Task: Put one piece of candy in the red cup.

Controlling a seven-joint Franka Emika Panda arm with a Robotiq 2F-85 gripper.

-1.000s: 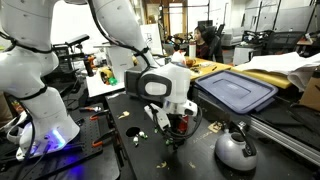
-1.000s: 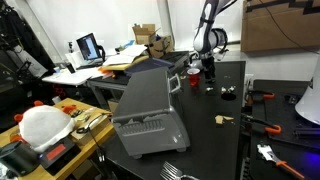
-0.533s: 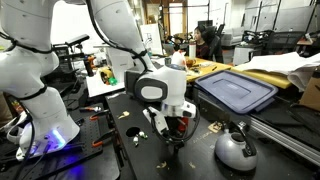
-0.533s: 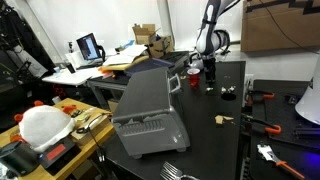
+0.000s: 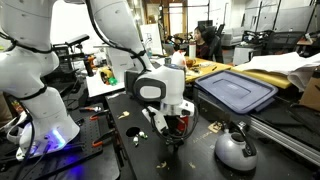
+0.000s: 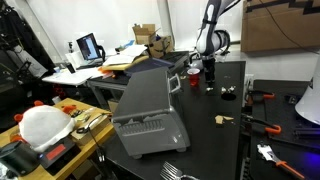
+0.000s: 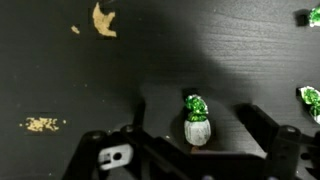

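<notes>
While I hung low over the black table [image 7: 60, 70], the wrist view showed tan patches of worn tabletop at ten o'clock from the picture's middle and more at eight o'clock. Next came my gripper [image 7: 191, 115], spread wide, holding nothing. One candy [image 7: 197, 131] lay on its side between the fingers at five o'clock, apart from both. It looked light and small, and I judged its foil slick and crinkly. I would pinch the rounded silver body, not the twisted green end. Further green candies [image 7: 311, 97] lay at three o'clock. In an exterior view the red cup [image 5: 182, 122] stood just beside my gripper.
</notes>
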